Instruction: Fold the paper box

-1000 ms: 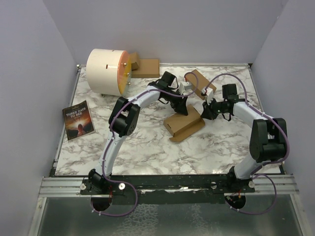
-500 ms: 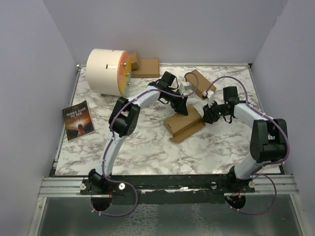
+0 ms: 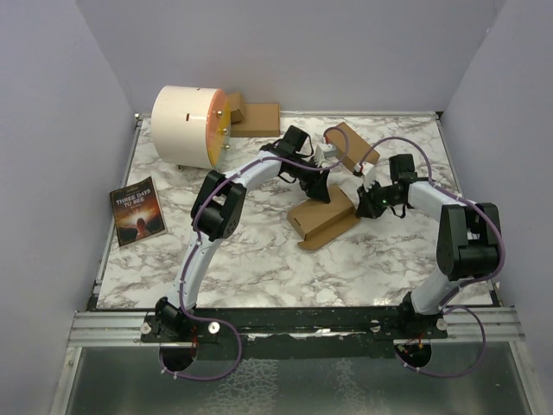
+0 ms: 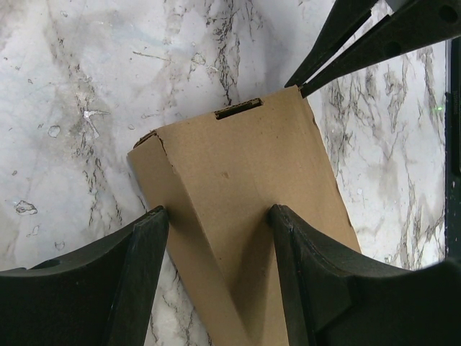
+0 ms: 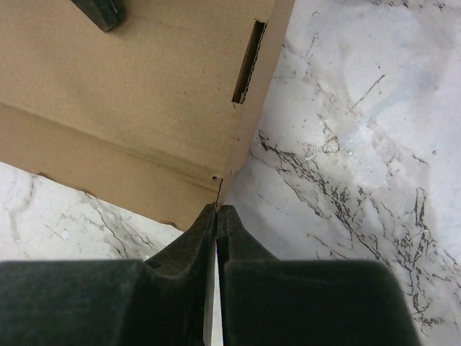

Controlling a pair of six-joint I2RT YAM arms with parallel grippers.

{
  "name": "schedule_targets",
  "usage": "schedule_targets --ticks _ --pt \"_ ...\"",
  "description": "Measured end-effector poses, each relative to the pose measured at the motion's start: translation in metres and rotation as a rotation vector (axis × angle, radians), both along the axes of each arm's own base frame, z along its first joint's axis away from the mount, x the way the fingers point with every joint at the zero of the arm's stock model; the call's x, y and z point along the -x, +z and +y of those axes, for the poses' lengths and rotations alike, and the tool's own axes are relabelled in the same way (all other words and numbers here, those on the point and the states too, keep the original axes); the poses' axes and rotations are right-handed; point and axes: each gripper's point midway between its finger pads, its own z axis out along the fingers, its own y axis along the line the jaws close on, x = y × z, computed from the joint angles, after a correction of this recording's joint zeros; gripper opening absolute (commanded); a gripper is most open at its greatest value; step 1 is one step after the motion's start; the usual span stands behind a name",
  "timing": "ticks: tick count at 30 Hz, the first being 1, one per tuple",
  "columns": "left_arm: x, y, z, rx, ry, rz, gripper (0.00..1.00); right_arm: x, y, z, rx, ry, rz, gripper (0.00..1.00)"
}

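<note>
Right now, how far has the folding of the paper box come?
Done: the paper box is partly shaped, one wall raised along a crease. In hand: the left gripper clamps that raised fold; the right gripper, shut, sits at a corner of it. Left: the box lies open, its slot empty, so flaps probably need tucking and closing.

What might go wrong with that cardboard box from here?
The right pincer is shut, tips at the corner of the box with its edge pinched between them; pushing on might slide or crumple it instead of folding. The left pincer grips the box, but it may slip free.
</note>
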Motion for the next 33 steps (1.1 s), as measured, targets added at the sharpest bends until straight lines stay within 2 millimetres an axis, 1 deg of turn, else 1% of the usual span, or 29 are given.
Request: schedule_targets --ticks 10,23,28,33 --pt "0.001 0.000 -0.001 0.001 -0.003 -0.001 0.61 0.001 0.000 0.000 -0.004 -0.007 0.007 0.01" --pt "0.006 0.000 -0.008 0.001 -0.028 -0.013 0.61 0.007 0.004 -0.001 -0.010 -0.030 0.043 0.01" --pt "0.007 0.000 -0.009 0.002 -0.026 -0.011 0.66 0.007 0.006 -0.001 -0.012 -0.033 0.045 0.01" --pt "0.003 0.000 -0.010 -0.005 0.013 0.011 0.71 0.006 0.006 -0.002 -0.009 -0.039 0.045 0.01"
